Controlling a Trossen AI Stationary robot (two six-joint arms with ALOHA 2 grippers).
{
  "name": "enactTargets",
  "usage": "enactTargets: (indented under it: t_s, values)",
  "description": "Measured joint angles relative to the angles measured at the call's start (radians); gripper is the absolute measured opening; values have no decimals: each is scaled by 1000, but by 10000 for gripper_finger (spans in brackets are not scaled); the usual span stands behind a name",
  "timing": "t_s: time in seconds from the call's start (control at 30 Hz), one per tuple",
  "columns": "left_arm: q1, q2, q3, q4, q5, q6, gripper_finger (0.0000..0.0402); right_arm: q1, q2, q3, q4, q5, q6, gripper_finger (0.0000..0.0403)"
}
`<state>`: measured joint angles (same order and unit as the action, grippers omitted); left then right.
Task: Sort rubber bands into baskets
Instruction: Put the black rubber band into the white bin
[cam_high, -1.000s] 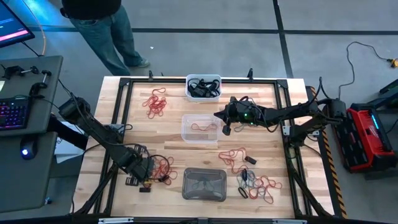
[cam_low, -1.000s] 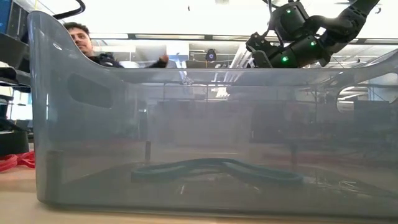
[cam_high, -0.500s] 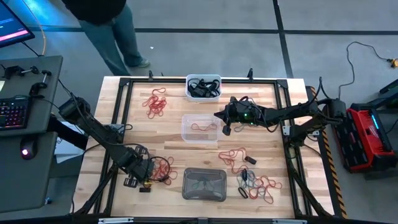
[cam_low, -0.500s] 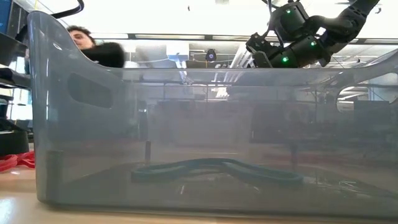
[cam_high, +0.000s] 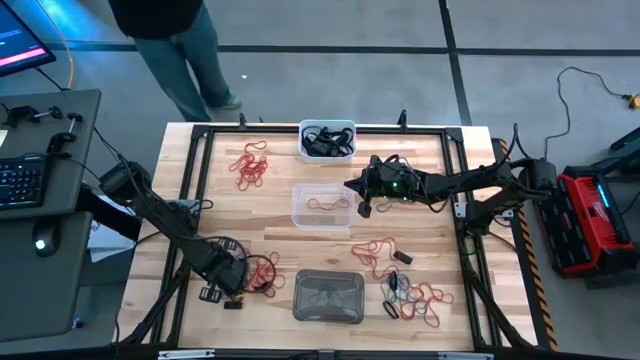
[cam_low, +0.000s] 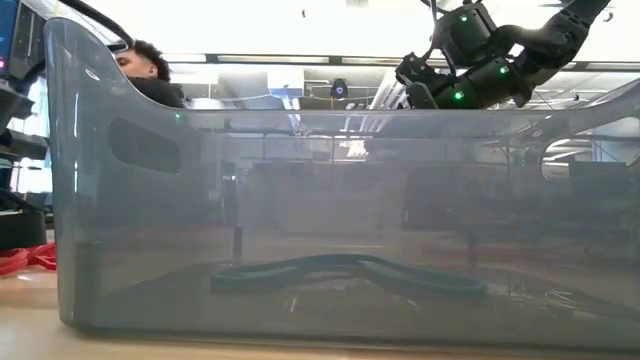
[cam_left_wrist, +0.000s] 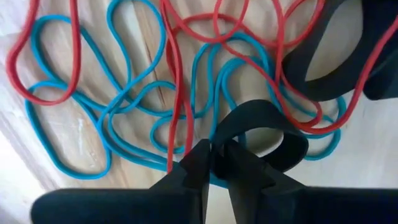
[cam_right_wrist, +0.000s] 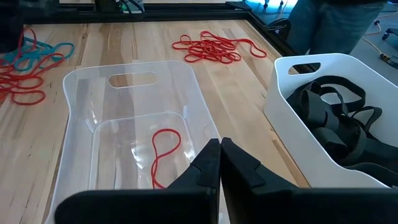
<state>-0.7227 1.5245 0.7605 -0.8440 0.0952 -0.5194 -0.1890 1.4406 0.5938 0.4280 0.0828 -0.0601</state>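
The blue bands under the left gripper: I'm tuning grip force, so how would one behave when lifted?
Probably floppy: the blue bands lie in loose, wavy loops on the wood. Likely very light, being thin cords. They may drag neighbours along, since red bands cross over them in a tangle. The left gripper sits right at that tangle.

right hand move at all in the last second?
No. The right hand hangs at the same spot beside the clear basket in every high view.
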Motion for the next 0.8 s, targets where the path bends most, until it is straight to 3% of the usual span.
enactTargets:
  t_s: [0.27,0.47,0.63,0.8]
  values:
    - [0,0,94,-89,-2,79,5,0,0,0,1,0,0,0]
    - [25,-1,154,-90,-6,88,1,0,0,0,1,0,0,0]
    - [108,-7,159,-136,-73,52,1,0,0,0,1,0,-7,0]
    - [263,-8,159,-122,-163,119,1,0,0,0,2,0,-8,0]
